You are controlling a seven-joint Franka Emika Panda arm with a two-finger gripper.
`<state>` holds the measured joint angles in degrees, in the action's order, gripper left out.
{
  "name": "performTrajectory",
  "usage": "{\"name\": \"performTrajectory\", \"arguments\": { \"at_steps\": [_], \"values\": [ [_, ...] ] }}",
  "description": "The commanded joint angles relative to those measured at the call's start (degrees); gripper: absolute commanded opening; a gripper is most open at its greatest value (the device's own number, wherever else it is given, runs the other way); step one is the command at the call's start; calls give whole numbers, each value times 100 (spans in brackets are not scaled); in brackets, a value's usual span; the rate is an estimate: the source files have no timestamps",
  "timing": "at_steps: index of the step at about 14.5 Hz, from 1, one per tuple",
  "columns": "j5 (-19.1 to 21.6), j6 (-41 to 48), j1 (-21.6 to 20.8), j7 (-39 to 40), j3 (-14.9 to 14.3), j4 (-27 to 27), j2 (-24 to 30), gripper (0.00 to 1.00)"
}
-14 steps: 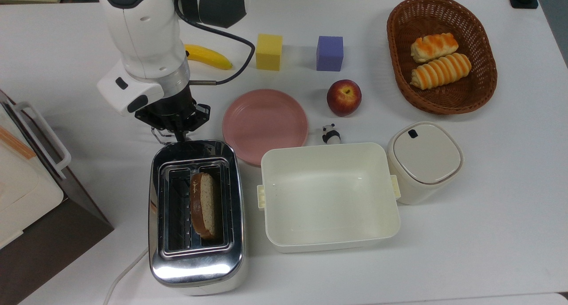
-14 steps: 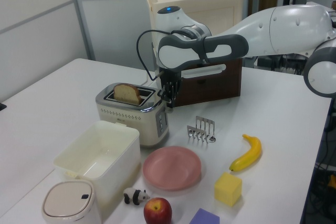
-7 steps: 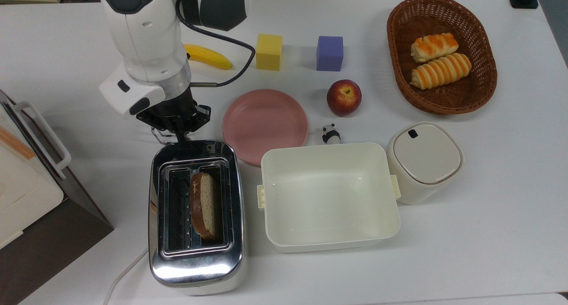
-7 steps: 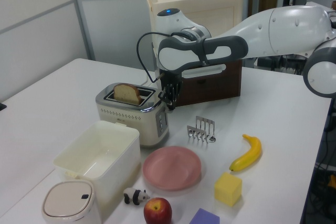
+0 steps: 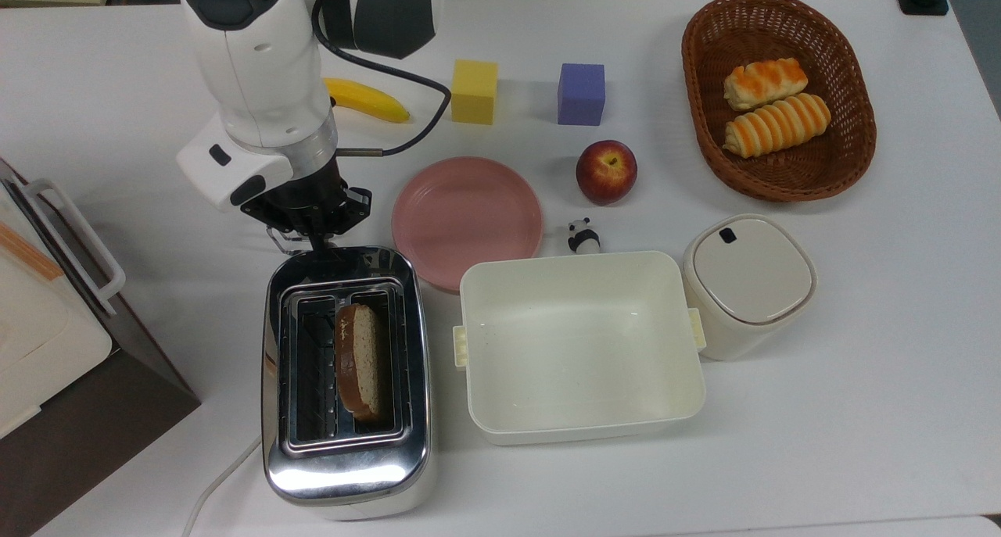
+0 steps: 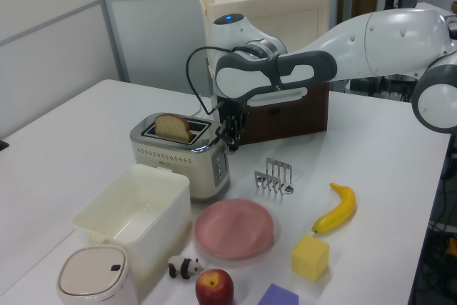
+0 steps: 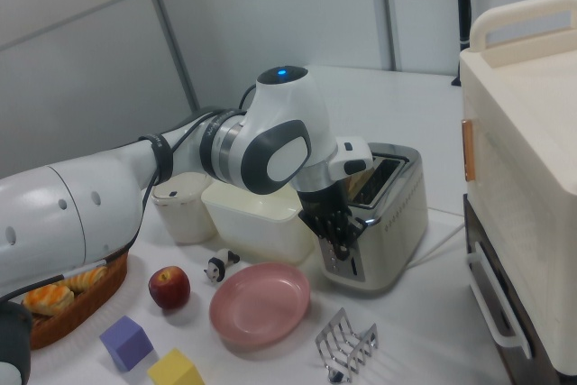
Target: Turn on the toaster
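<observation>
The shiny toaster (image 5: 346,381) stands on the white tabletop (image 5: 860,412), near the top view's bottom left. Its long side runs up and down in the top view. One short end faces my gripper (image 5: 314,238); the other end, with the white cord (image 5: 215,482), faces the top view's bottom edge. A slice of bread (image 5: 359,361) stands in one of the two slots.

My gripper points down, right at the short end of the toaster, close to its top edge. My fingers are shut, but I cannot tell whether they touch anything.

Just beside the toaster, on the top view's right, sits a cream tub (image 5: 580,345) with nothing in it. A pink plate (image 5: 467,216) lies near my gripper. In the left view, a small wire toast rack (image 6: 274,176) stands past the toaster's end, under my arm. A big white and brown box with a handle (image 5: 47,318) stands on the top view's left.
</observation>
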<state>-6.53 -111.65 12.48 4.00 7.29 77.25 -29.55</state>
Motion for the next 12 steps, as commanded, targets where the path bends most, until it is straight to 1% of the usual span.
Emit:
{"name": "performTrajectory", "arguments": {
  "at_steps": [1,7,9,12],
  "values": [
    [-129,-225,-52,92,-26,115,-41,0],
    [-366,-234,-123,66,-26,124,-288,0],
    [-436,-243,-123,74,-26,238,-297,0],
    [-489,-541,-114,66,-26,405,-297,0]
  ]
}}
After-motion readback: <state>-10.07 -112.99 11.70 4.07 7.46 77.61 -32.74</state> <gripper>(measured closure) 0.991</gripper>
